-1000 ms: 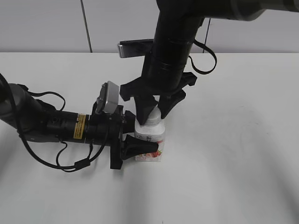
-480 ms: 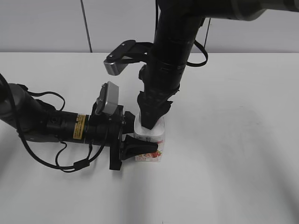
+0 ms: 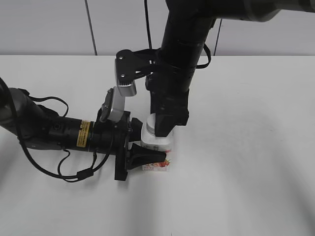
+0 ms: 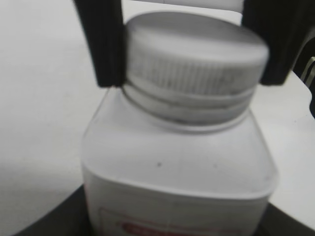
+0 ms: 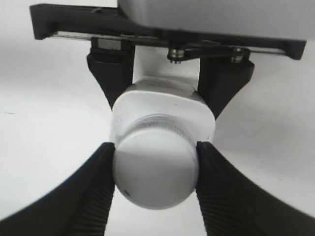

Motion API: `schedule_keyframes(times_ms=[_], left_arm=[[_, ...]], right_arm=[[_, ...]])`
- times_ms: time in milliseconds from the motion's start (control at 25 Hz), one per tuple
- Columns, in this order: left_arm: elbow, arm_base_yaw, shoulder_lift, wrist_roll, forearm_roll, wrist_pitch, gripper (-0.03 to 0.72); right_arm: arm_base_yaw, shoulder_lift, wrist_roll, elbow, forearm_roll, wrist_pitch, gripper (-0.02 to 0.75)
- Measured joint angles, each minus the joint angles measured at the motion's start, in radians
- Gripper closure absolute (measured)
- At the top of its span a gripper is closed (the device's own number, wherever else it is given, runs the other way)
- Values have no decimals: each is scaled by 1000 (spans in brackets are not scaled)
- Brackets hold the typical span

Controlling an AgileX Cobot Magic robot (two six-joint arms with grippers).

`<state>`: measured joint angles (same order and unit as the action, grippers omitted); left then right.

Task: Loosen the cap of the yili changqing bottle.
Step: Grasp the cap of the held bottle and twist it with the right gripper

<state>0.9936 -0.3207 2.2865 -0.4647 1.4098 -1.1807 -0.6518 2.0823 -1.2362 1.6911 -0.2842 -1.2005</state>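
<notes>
Setting: robot test bench or lab — not a home or a shop.
Tabletop [image 3: 256,162]: plain white, matte, unmarked, filling most of the exterior view.
Backdrop: flat pale grey wall panels [image 3: 44,27] split by thin vertical seams, with no window or decoration.
Equipment: two black robot arms with exposed cabling, a yellow label on the left arm [image 3: 54,132], and grey camera modules mounted at both wrists.
Goods on the bench: a single small bottle [image 3: 158,147] — the only consumer item in view.
Lighting: even, with soft shadows on the tabletop.
</notes>
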Motion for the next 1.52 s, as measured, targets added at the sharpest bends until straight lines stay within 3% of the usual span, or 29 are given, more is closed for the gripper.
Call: schedule_keyframes(times_ms=[400,920,1240,1520], left_arm=[[0,0,0,1,3,0,314],[0,0,0,1,7,-1,315],[0,0,0,-5,6,-1,315],[0,0,0,-9,5,-1,316]], right_arm=[[0,0,-171,0,-6,3,342],[1,0,-154,0,-16,2,337],[-2,-2,-134,0,-94,6,266],[-3,-17,-58,0,-78,4,239]])
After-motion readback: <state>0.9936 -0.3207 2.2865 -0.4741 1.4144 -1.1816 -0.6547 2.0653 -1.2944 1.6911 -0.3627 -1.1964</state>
